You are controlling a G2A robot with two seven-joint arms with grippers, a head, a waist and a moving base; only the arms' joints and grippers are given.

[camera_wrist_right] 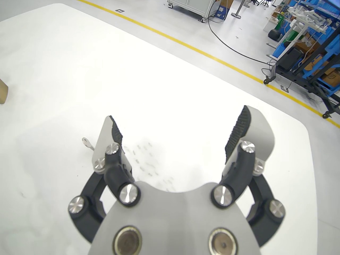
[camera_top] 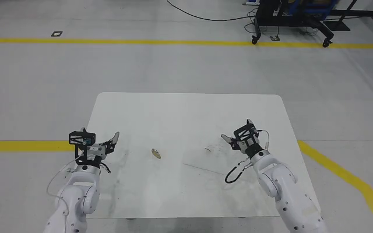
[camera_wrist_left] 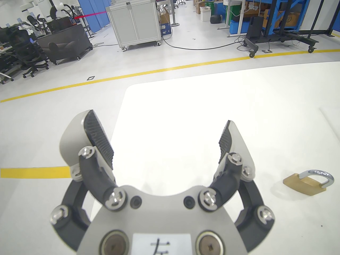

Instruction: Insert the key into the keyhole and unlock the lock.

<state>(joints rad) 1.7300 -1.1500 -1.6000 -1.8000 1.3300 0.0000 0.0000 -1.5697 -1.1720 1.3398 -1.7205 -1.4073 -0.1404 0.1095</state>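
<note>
A small brass padlock [camera_top: 156, 154] with a silver shackle lies flat near the middle of the white table [camera_top: 192, 116]; the left wrist view shows the padlock [camera_wrist_left: 308, 182] off to one side of my left gripper [camera_wrist_left: 162, 134]. A small silver key [camera_top: 208, 150] lies on the table between the padlock and my right gripper [camera_top: 237, 133]. The key [camera_wrist_right: 87, 143] pokes out beside one finger of my right gripper [camera_wrist_right: 180, 131]. My left gripper [camera_top: 98, 138] sits at the table's left edge. Both grippers are open and hold nothing.
Small dark scuff marks [camera_wrist_right: 151, 160] dot the table under the right gripper. A yellow floor line [camera_top: 175, 42] runs beyond the table's far edge, with a wheeled black stand [camera_top: 291, 23] far behind.
</note>
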